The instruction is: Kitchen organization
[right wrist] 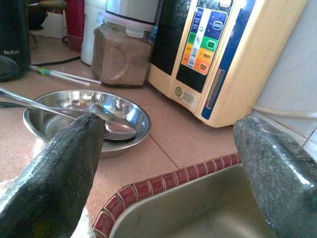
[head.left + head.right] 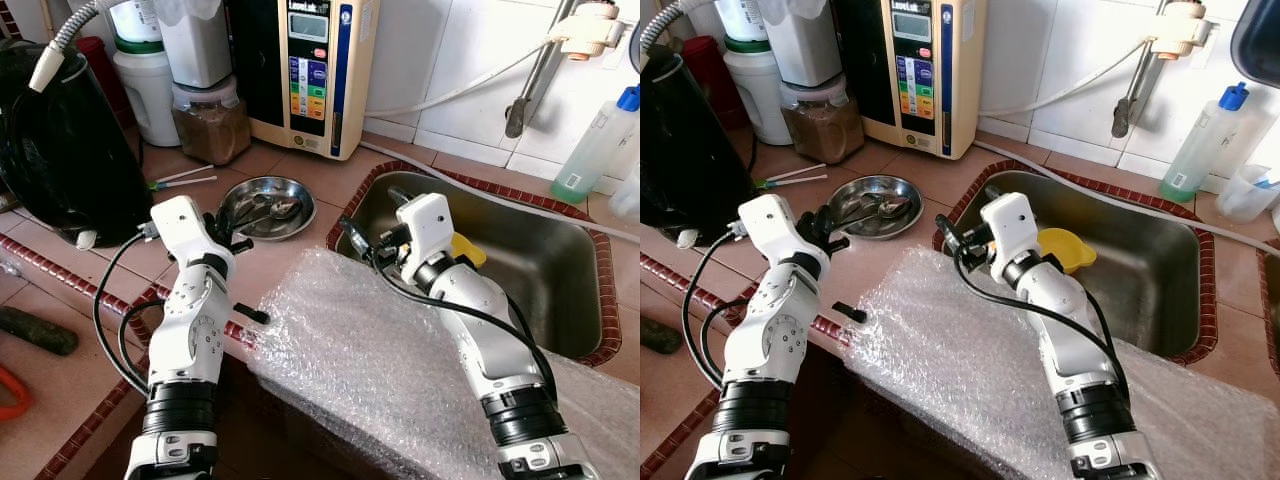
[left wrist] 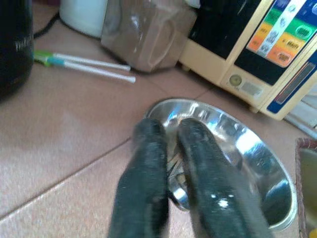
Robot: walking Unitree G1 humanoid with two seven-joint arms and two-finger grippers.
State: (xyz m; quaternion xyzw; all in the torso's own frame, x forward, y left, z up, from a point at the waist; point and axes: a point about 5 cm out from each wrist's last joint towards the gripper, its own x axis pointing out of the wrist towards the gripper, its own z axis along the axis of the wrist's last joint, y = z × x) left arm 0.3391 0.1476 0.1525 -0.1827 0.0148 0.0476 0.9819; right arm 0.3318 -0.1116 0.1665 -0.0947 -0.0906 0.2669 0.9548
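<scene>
A terracotta-tiled counter point(image 2: 300, 175) holds a steel sink point(image 2: 540, 270) at 3 o'clock containing a yellow cup point(image 2: 468, 250). At 12 o'clock, a steel bowl point(image 2: 266, 207) holds spoons point(image 1: 106, 121). The left gripper point(image 3: 171, 163), fingers together, is at its rim; the right gripper point(image 1: 168, 163) is spread wide.

**Left fingers pinched over steel bowl**

The left gripper point(image 3: 171, 148) holds its two black fingers point(image 3: 143, 183) nearly together above a shiny round steel bowl point(image 3: 257, 163) on the terracotta-tiled bench point(image 3: 64, 129). Two white straws point(image 3: 94, 67) lie near a cream appliance with coloured buttons point(image 3: 267, 54).
</scene>
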